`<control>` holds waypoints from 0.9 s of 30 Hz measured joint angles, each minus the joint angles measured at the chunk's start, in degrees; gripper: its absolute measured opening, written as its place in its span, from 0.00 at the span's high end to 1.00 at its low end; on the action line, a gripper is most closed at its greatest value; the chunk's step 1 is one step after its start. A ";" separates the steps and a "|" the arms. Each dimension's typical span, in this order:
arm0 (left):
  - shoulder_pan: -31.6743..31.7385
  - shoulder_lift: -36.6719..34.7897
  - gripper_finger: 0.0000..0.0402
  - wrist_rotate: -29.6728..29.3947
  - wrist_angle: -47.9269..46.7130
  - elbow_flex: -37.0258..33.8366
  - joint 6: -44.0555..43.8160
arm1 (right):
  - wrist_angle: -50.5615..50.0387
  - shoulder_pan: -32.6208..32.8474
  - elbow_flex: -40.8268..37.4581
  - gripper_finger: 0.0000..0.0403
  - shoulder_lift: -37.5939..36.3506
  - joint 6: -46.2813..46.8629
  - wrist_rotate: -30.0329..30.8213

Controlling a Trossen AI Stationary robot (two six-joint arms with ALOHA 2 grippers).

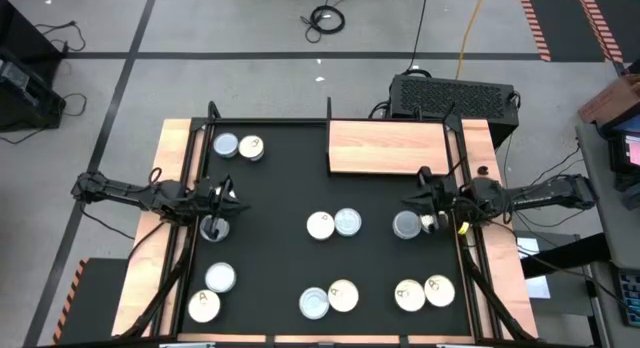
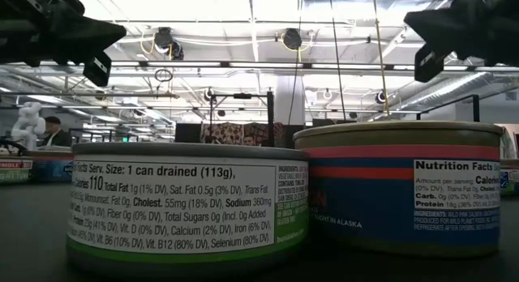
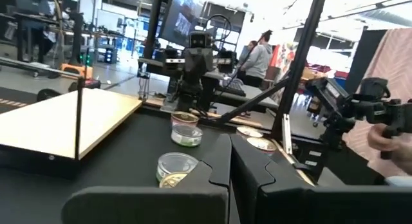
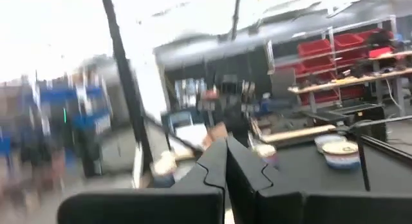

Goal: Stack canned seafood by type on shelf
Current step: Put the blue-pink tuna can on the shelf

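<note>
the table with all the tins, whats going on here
A two-armed robot is set to sort canned seafood onto the wooden shelf, which holds no tins. About a dozen tins lie scattered in pairs on the black table. The left gripper hovers near a silvery tin, the right gripper near another tin. Both have their fingers shut and hold nothing.

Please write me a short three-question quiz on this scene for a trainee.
1. True or false: one tin already lies on the shelf.
2. The jaws of the left gripper and the right gripper stand: A) both open, B) both shut, C) one open, one shut.
3. Which gripper is nearer the shelf?
Key: 1 false, the tins all lie on the black table; 2 B; 3 the right gripper.
</note>
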 joint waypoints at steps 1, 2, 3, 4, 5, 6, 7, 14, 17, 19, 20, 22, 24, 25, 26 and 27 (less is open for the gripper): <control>0.02 0.00 0.99 -0.01 -0.01 -0.01 -0.31 | 0.93 0.00 0.04 1.00 0.54 2.21 1.32; 0.02 0.00 0.99 -0.01 -0.12 -0.01 -0.27 | 1.17 0.00 0.04 1.00 1.16 3.47 2.31; 0.02 0.00 0.99 0.01 -0.49 -0.01 -0.23 | 1.09 -0.02 0.04 1.00 1.82 3.97 2.91; 0.02 0.00 0.99 0.01 -0.99 -0.01 -0.23 | 0.93 -0.02 0.04 1.00 2.62 4.11 3.17; 0.00 0.00 0.99 0.01 -1.51 -0.01 -0.28 | 0.98 -0.02 0.04 1.00 3.62 4.31 3.21; 0.00 0.09 0.99 0.01 -1.70 -0.01 -0.23 | 1.13 -0.02 0.07 0.99 4.75 4.99 3.72; 0.00 0.23 0.99 0.01 -1.81 -0.01 0.10 | 0.87 0.04 0.23 0.99 5.86 5.97 4.72; 0.00 0.48 0.99 -6.42 -2.55 -0.01 4.09 | 0.46 0.02 4.75 0.94 15.43 4.28 6.34; 0.02 0.48 0.99 -7.42 -1.44 0.01 4.12 | -2.16 0.41 8.15 0.92 20.08 2.94 6.31; 0.02 0.63 0.99 -7.38 -0.25 0.16 3.55 | -3.99 1.01 10.90 0.91 23.15 0.66 6.26; 0.01 1.20 0.99 -7.40 -0.68 0.45 2.82 | -5.05 1.26 12.44 0.91 24.65 -0.43 6.16; 0.02 3.38 0.99 -7.38 -1.66 2.02 3.10 | -7.58 1.84 15.77 0.90 27.48 -2.30 6.01; 0.00 6.79 0.99 -7.59 -1.08 4.42 4.30 | -9.94 2.61 18.96 0.89 30.45 -4.24 6.00; 0.00 9.09 0.99 -7.60 -0.90 5.78 4.39 | -10.85 2.97 20.50 0.89 31.92 -5.36 5.99; 0.01 11.71 0.99 -7.57 -1.17 7.22 4.39 | -11.53 3.27 22.02 0.88 33.46 -6.44 5.98; 0.02 14.45 0.99 -7.36 -1.36 8.73 4.52 | -12.01 3.57 23.64 0.88 35.07 -7.38 5.98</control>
